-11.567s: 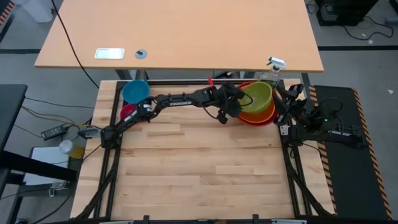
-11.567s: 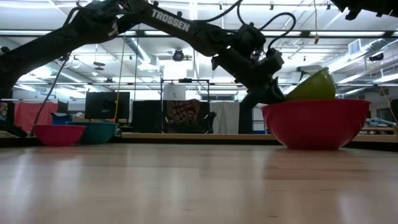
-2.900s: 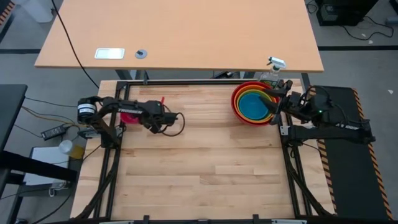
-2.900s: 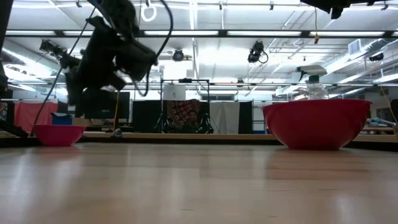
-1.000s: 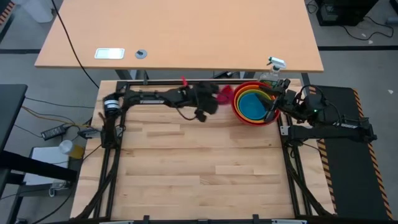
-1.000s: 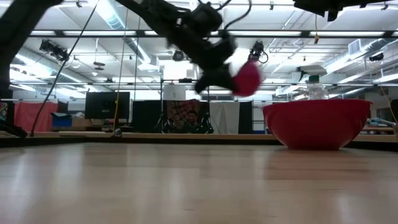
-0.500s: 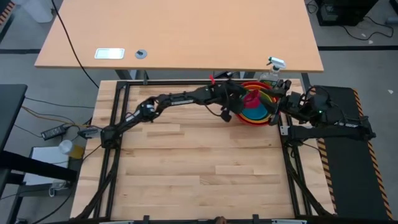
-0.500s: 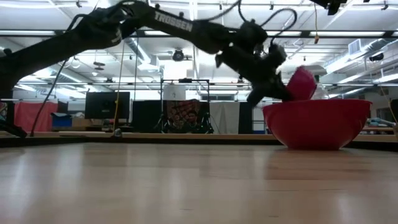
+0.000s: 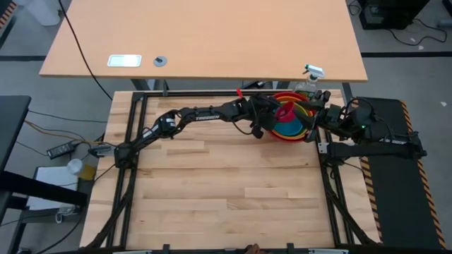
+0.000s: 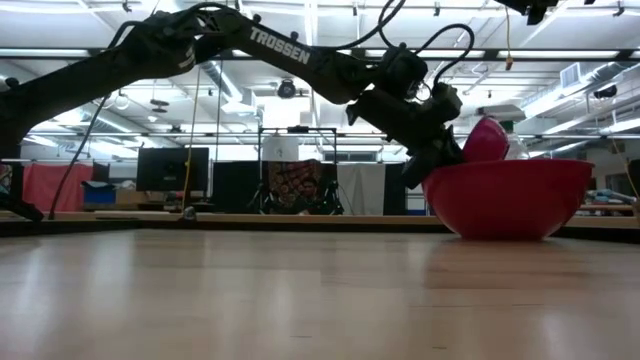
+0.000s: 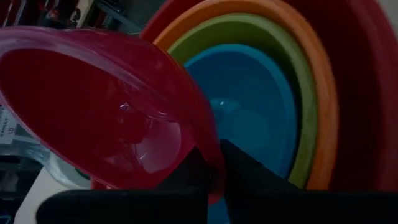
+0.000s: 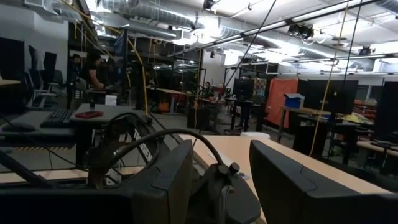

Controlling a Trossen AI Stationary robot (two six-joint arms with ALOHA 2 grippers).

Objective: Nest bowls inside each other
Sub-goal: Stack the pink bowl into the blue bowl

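The red bowl (image 9: 270,124) stands at the table's far right with the orange (image 11: 324,93), lime green (image 11: 292,74) and blue (image 11: 249,106) bowls nested inside it. The small pink bowl (image 9: 284,111) stands steeply tilted over this stack, its rounded bottom showing above the red rim (image 10: 485,140). My left gripper (image 9: 272,117) reaches across from the left and is shut on the pink bowl. My right gripper (image 12: 230,180) waits open at the table's right edge, pointing away into the room. My left gripper holds the pink bowl by its rim (image 11: 213,163), at the side nearest me, one finger inside the bowl (image 11: 186,180) and one outside (image 11: 249,177). The fingers come from the table's left, slanting down. The bowl stands tilted; whether it touches the blue bowl is hidden.
A clear spray bottle (image 9: 311,76) stands just behind the stack at the far right corner. A larger tan table (image 9: 205,35) lies beyond the far edge. The wooden tabletop (image 9: 226,183) stretches bare from the stack to the near edge.
My left gripper has carried the pink bowl toward the table's right edge, from just left of the red bowl to over the stack, and has gone down. The bowl has sunk from clear above the red rim to partly behind it, still tilted.
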